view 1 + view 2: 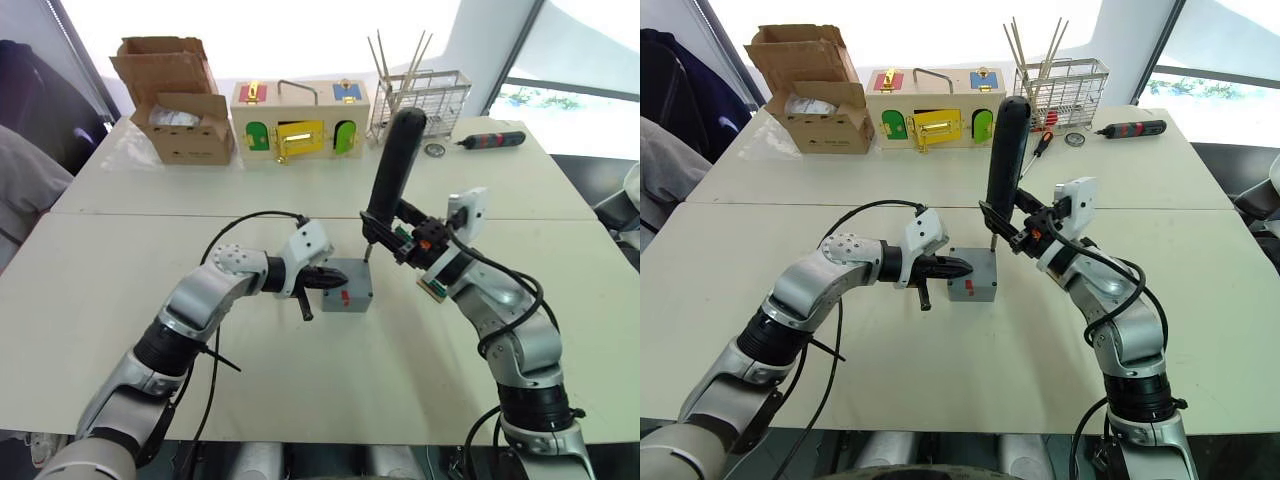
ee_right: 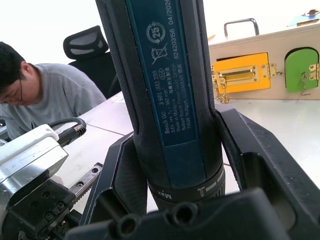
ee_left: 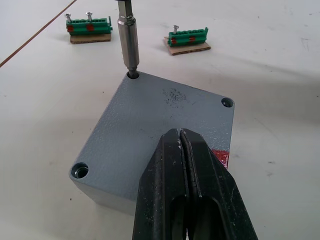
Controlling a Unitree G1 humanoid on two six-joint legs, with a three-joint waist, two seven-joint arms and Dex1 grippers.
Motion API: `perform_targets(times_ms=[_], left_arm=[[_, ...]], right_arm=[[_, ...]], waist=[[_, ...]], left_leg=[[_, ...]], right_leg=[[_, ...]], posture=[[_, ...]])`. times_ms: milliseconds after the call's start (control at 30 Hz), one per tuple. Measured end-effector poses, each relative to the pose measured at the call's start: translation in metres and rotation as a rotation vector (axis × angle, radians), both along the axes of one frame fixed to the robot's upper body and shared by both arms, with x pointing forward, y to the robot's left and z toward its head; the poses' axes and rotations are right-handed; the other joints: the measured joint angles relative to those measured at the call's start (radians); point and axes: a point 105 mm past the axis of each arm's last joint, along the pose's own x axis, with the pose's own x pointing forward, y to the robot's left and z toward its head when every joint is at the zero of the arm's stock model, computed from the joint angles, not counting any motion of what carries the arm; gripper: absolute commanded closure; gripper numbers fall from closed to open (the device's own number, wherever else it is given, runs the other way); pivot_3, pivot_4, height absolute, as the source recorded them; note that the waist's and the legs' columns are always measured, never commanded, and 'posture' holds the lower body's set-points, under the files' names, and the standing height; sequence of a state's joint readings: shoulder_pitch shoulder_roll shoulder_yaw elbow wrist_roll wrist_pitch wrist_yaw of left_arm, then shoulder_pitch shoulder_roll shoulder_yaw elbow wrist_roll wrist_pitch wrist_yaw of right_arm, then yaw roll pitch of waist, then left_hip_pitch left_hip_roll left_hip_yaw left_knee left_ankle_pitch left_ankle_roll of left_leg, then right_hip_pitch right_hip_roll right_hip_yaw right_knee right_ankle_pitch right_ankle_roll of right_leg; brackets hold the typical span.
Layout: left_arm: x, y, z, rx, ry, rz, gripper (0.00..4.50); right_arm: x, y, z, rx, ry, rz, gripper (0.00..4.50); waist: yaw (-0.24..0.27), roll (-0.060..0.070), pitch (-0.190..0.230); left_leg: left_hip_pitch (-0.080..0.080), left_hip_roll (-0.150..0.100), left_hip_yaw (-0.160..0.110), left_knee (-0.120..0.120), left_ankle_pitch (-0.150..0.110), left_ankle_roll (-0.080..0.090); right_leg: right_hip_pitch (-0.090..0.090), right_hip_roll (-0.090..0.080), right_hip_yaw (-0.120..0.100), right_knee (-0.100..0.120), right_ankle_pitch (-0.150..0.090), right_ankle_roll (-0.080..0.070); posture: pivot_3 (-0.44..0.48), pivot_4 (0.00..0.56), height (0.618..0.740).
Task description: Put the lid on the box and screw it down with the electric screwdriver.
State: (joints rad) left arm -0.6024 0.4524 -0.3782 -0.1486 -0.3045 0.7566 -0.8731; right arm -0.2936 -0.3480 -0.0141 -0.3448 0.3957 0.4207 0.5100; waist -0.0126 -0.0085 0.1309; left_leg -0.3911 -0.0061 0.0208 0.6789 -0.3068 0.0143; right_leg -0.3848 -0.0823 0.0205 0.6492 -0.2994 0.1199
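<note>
The box is sitting near the middle of the white worktop, with the lid already seated flush on top of it. The electric screwdriver is being held nearly upright by the right hand, whose two black fingers are clamped around the lower barrel (the right wrist view is showing the printed label on the barrel and the fingers on either side of it). The metal bit is being pressed into the lid's far corner screw hole, a detail that is being made plain by the left wrist view, while the head views are giving only the general placement. The left hand is being held at the box's left side with its fingers pressed together, tips over the lid's near edge beside the red mark. Two green screw holders on cardboard are lying to the right of the box. A seated person is being shown in the right wrist view.
</note>
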Motion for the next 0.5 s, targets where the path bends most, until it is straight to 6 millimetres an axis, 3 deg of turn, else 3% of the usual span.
perform_targets(times_ms=[500], left_arm=[[-0.0027,-0.0012,-0.0001,0.001,-0.002,-0.007,4.50]], right_arm=[[-0.0019,0.0043,-0.0026,-0.031,-0.026,0.002,2.62]], waist=[[0.000,-0.001,-0.002]], left_leg=[[0.000,0.000,0.000,-0.001,0.000,0.000]], right_leg=[[0.000,-0.001,0.000,-0.001,0.000,0.000]], posture=[[0.000,0.150,0.740]])
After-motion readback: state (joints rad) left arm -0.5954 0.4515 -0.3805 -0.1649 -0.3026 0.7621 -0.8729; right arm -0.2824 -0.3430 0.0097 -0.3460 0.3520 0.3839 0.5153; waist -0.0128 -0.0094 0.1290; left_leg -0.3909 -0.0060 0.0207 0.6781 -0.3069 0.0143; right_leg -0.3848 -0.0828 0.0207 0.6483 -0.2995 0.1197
